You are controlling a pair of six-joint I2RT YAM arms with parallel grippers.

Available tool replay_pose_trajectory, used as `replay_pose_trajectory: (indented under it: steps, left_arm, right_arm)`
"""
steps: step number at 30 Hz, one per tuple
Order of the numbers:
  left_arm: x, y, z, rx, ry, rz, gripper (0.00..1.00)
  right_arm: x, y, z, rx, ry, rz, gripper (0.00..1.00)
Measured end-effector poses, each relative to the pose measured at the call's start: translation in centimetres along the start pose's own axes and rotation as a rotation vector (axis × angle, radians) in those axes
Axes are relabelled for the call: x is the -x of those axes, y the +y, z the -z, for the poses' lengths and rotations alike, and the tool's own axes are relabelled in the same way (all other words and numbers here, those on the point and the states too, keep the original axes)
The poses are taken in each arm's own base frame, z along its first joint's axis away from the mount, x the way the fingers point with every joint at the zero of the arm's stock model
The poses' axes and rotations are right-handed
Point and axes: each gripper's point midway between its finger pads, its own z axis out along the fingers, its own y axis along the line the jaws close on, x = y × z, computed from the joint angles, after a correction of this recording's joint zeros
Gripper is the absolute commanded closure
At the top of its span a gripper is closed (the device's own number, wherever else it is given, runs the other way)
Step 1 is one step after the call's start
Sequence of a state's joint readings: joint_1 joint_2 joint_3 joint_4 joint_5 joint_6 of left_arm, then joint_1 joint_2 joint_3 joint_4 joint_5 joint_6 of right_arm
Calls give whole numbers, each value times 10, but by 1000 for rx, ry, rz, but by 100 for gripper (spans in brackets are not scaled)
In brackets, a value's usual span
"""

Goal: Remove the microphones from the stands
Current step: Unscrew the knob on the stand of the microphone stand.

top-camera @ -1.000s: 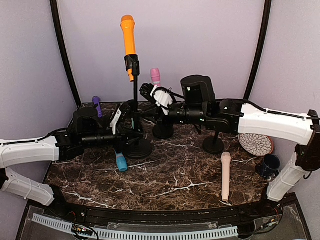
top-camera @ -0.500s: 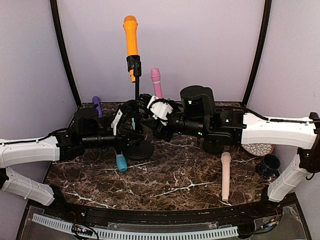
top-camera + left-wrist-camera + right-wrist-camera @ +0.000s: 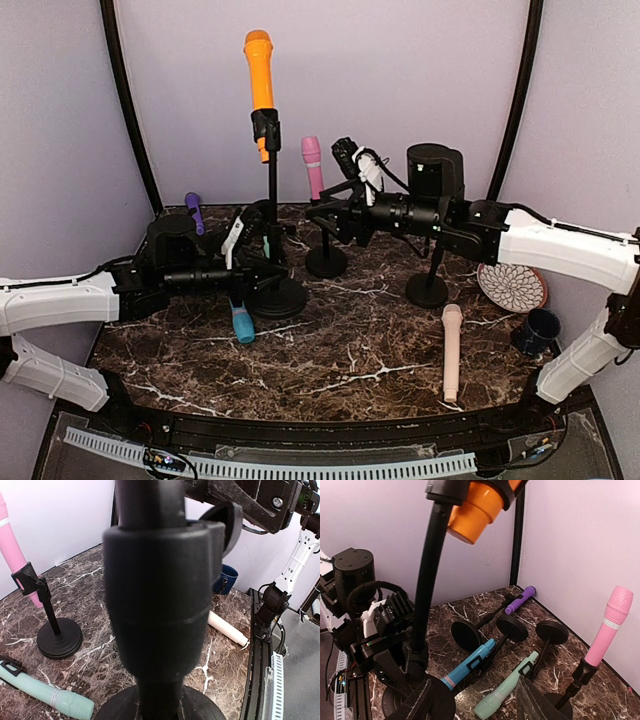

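The orange microphone (image 3: pixel 259 75) sits upright in the clip of a tall black stand (image 3: pixel 271 200); its lower end shows in the right wrist view (image 3: pixel 475 505). My left gripper (image 3: pixel 262 265) is shut around the stand's pole well above the round base (image 3: pixel 277 297). In the left wrist view the pole (image 3: pixel 157 605) fills the middle of the frame and hides the fingers. My right gripper (image 3: pixel 320 215) is open and empty. It is well below the orange microphone, to the right of the pole (image 3: pixel 427 580), with both fingers showing in the right wrist view (image 3: pixel 477 705).
A pink microphone (image 3: pixel 313 165) stands on a short stand right beside my right gripper. Blue (image 3: pixel 242 322), purple (image 3: pixel 194 212) and mint (image 3: pixel 507 687) microphones lie with toppled stands near the tall base. A beige microphone (image 3: pixel 452 350), plate (image 3: pixel 511 288) and mug (image 3: pixel 540 330) lie right.
My right arm first dipped low by the pink microphone's stand, then rose and pulled back to the right. The orange microphone and its stand stayed about where they were. My left arm stayed put.
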State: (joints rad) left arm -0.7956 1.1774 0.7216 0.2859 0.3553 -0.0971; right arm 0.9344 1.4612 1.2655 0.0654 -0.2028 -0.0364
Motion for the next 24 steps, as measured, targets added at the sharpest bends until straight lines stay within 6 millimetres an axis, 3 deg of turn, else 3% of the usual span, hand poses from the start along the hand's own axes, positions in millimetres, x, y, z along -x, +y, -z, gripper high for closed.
replay_pose_trajectory:
  steps: [10, 17, 19, 24]
  left_arm:
    - [1, 0, 0, 0, -4, -2, 100]
    - [1, 0, 0, 1, -3, -1, 100]
    - [0, 0, 0, 1, -2, -1, 100]
    - [1, 3, 0, 16, -4, -7, 100]
  right_arm:
    - [-3, 30, -7, 179, 20, -88, 49]
    - [19, 28, -14, 189, -9, -223, 53]
    - [25, 25, -21, 178, -10, -271, 49]
    - [18, 20, -29, 153, 29, -405, 25]
